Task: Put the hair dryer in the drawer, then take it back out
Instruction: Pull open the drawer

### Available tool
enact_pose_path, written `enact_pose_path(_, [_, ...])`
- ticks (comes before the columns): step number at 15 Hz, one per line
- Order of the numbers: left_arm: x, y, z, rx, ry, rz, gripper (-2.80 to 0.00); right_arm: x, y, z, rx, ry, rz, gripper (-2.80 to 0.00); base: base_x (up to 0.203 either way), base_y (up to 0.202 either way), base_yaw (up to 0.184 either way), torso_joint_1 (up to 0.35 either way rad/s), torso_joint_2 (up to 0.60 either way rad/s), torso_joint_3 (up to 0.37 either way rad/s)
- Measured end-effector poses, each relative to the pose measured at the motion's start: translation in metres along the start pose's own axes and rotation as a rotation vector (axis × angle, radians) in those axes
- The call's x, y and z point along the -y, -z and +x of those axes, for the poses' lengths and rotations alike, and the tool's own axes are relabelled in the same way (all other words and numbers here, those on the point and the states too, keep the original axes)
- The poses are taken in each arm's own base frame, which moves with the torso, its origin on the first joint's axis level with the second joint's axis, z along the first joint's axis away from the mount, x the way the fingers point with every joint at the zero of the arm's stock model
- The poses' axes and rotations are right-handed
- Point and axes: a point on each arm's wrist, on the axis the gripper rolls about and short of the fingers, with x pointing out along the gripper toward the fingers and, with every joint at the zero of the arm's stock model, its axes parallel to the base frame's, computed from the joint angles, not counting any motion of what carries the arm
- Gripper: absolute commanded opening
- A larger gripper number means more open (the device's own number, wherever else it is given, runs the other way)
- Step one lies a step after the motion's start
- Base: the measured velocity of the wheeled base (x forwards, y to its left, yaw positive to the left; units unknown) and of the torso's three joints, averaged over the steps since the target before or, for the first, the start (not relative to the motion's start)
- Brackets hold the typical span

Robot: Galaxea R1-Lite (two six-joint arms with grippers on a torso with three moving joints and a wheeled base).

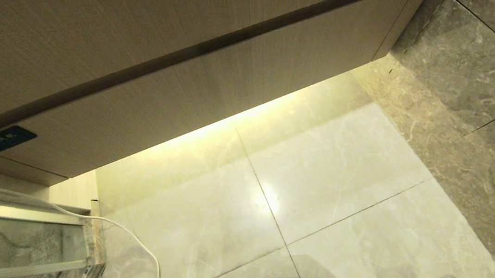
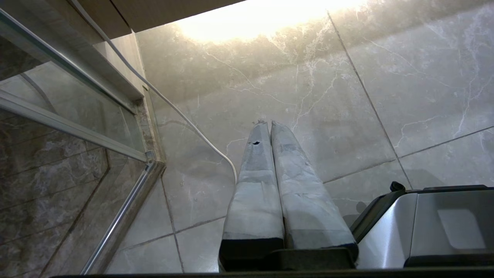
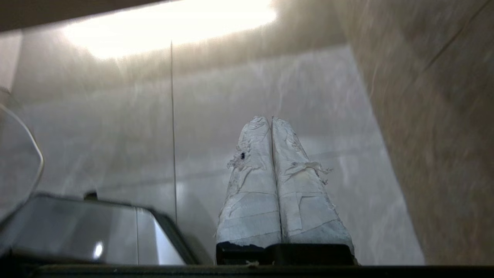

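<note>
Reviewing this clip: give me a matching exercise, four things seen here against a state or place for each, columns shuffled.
Things:
1. drawer
2. left gripper
3. white cable
4. dark label plate

States or places:
A. on the drawer front, at its left end
B. pushed in, flat front flush
C. trailing down over the pale floor tiles
D. fingers pressed together, holding nothing

Pairs: 1-B, 2-D, 3-C, 4-A

Light wood-grain drawer with dark label plate, cream marbled floor, white cord
</note>
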Motion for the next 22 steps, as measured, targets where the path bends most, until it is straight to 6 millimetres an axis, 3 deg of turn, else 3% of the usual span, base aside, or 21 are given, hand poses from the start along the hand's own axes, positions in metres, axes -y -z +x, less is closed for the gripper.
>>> enact_pose_path(3, [0.0, 0.0, 0.0, 0.0, 0.0, 0.0, -2.8, 0.001, -0.056, -0.017, 0.135, -0.024, 0.01, -2.8, 0.0, 0.0, 0.0, 0.0, 0.0, 0.0])
enact_pose_path(6, [0.0, 0.0, 0.0, 0.0, 0.0, 0.0, -2.8, 0.002, -0.14, -0.021, 0.164, -0.069, 0.01, -2.8, 0.0, 0.0, 0.0, 0.0, 0.0, 0.0])
enact_pose_path(8, [0.0, 0.0, 0.0, 0.0, 0.0, 0.0, -2.8, 0.004, -0.19, -0.002, 0.092, -0.096, 0.01, -2.8, 0.0, 0.0, 0.0, 0.0, 0.0, 0.0])
enact_pose_path(10, [0.0, 0.0, 0.0, 0.0, 0.0, 0.0, -2.8, 0.006, -0.229, 0.04, -0.024, -0.141, -0.006, -2.8, 0.0, 0.0, 0.0, 0.0, 0.0, 0.0])
enact_pose_path(11, [0.0, 0.0, 0.0, 0.0, 0.0, 0.0, -2.8, 0.005, -0.242, 0.064, -0.066, -0.165, -0.014, 0.0, 0.0, 0.0, 0.0, 0.0, 0.0, 0.0])
enact_pose_path(12, [0.0, 0.0, 0.0, 0.0, 0.0, 0.0, -2.8, 0.004, -0.252, 0.091, -0.101, -0.192, -0.027, 0.0, 0.0, 0.0, 0.0, 0.0, 0.0, 0.0])
enact_pose_path(14, [0.0, 0.0, 0.0, 0.0, 0.0, 0.0, -2.8, -0.001, -0.261, 0.147, -0.169, -0.283, -0.096, 0.0, 0.0, 0.0, 0.0, 0.0, 0.0, 0.0])
enact_pose_path(17, [0.0, 0.0, 0.0, 0.0, 0.0, 0.0, -2.8, -0.012, -0.243, 0.223, -0.24, -0.454, -0.357, 0.0, 0.0, 0.0, 0.0, 0.0, 0.0, 0.0])
enact_pose_path(20, [0.0, 0.0, 0.0, 0.0, 0.0, 0.001, -2.8, -0.023, -0.21, 0.277, -0.288, -0.556, -0.528, 0.0, 0.0, 0.0, 0.0, 0.0, 0.0, 0.0])
enact_pose_path(22, [0.0, 0.0, 0.0, 0.0, 0.0, 0.0, -2.8, -0.029, -0.202, 0.306, -0.247, -0.56, -0.61, 0.0, 0.0, 0.0, 0.0, 0.0, 0.0, 0.0])
